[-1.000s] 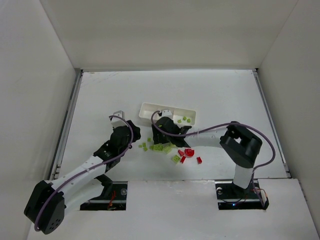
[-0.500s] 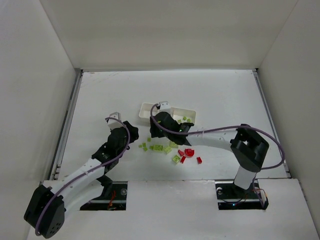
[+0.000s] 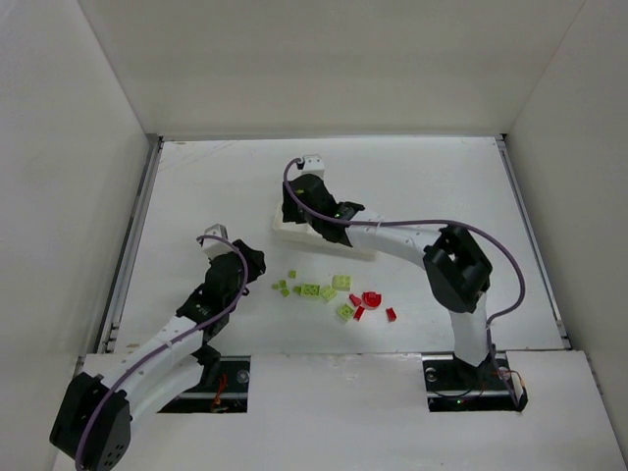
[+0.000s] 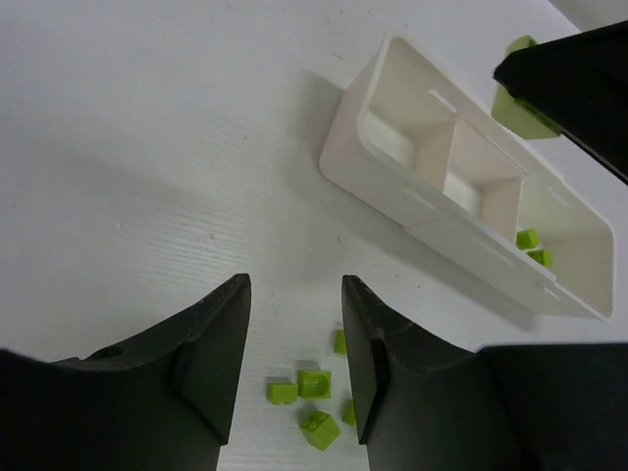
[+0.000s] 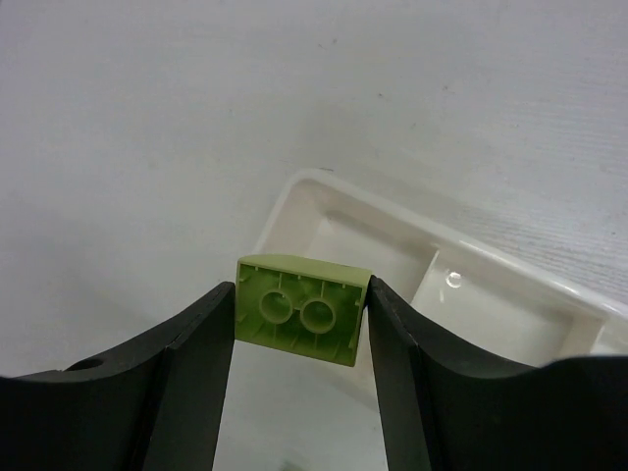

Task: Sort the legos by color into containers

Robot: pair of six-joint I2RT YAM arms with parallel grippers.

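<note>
The white three-compartment tray [image 3: 287, 228] lies mid-table, mostly under my right arm. My right gripper [image 3: 297, 199] is shut on a lime green lego [image 5: 299, 309] and holds it above the corner of the tray's [image 5: 324, 186] left end compartment. That brick also shows in the left wrist view [image 4: 523, 106]. My left gripper [image 3: 255, 263] is open and empty, low over the table just left of the loose pile. Several green legos [image 3: 312, 290] and a few red ones [image 3: 371, 298] lie in front of the tray. Two green legos [image 4: 530, 242] lie in the tray's [image 4: 392, 186] right compartment; the other two compartments look empty.
A few small green bricks [image 4: 314, 385] lie between my left fingers [image 4: 221, 343] on the table. White walls close the table on three sides. The right arm stretches across the tray's right part.
My right gripper has lifted from the pile with the green lego and moved back and left to the tray's left end. My left gripper has drawn slightly left, away from the pile.
</note>
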